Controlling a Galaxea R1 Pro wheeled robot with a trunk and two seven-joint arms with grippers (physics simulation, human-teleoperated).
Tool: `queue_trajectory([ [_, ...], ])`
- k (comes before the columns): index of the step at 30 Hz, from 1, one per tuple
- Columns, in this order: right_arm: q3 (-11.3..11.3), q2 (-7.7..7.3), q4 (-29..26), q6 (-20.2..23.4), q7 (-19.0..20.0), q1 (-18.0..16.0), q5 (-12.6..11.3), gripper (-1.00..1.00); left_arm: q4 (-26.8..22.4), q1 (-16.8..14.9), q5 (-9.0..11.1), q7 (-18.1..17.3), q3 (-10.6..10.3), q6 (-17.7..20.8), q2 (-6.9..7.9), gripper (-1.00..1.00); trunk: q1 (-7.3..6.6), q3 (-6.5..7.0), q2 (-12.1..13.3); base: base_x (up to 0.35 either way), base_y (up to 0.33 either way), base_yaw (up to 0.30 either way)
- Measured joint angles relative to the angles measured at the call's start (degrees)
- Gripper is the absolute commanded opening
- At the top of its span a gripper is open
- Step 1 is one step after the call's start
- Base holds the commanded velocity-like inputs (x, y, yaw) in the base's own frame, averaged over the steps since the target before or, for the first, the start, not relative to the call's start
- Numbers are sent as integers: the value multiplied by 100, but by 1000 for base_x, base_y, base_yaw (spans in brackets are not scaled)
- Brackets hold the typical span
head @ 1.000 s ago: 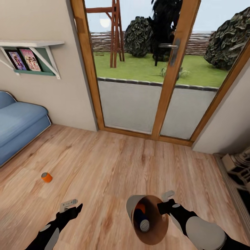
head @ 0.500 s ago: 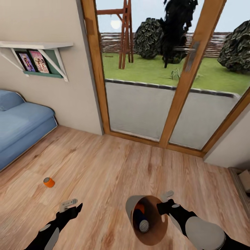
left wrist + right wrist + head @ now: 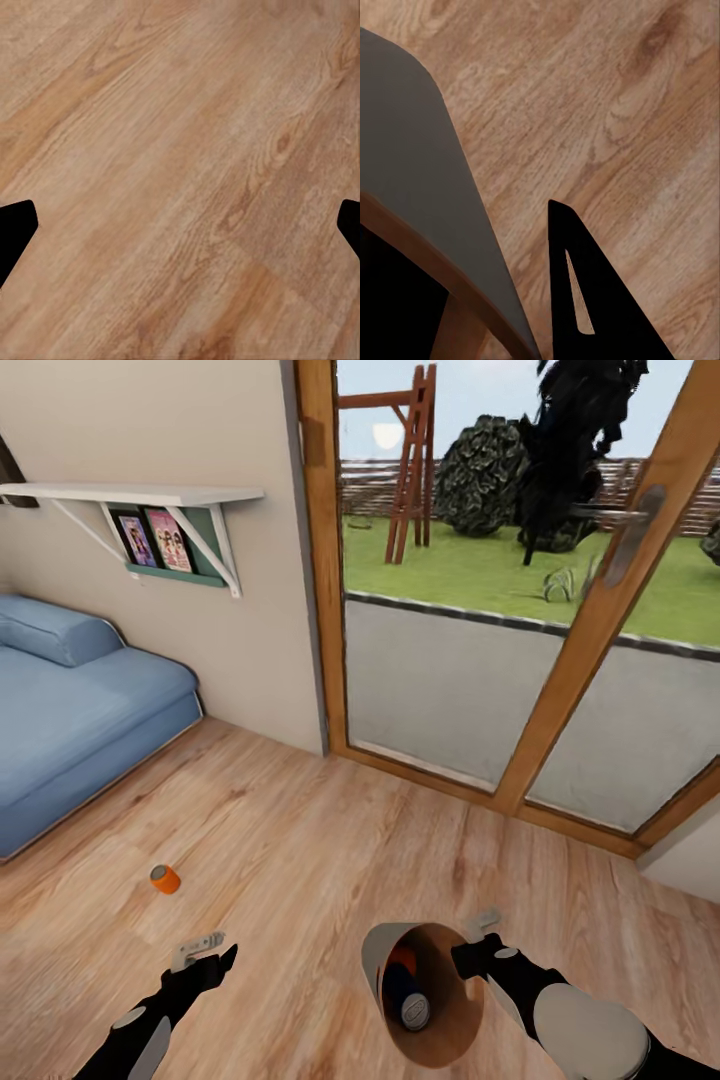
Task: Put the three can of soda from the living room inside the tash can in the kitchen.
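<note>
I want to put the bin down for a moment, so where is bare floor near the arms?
Bare wooden floor lies between the left gripper and the trash can, and ahead toward the glass doors. An orange soda can lies ahead-left, near the blue sofa.

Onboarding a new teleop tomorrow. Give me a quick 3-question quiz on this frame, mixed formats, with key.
1. True or false: the orange can on the floor lies nearer the left gripper than the right gripper.
2. What does the right gripper hold? A) the blue sofa's cushion B) the trash can by its rim C) the door handle
3. Fill in: two cans lie inside the trash can, one dark blue and one ____.

Key: 1 true; 2 B; 3 orange.
</note>
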Motion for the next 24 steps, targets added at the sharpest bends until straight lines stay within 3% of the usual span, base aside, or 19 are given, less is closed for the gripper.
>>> queue_trajectory([
  [24,1,3,37,0,1,0,-1,-100,5,0,0,1,0,-2,-7,100,0,85,0,197,-124,253],
])
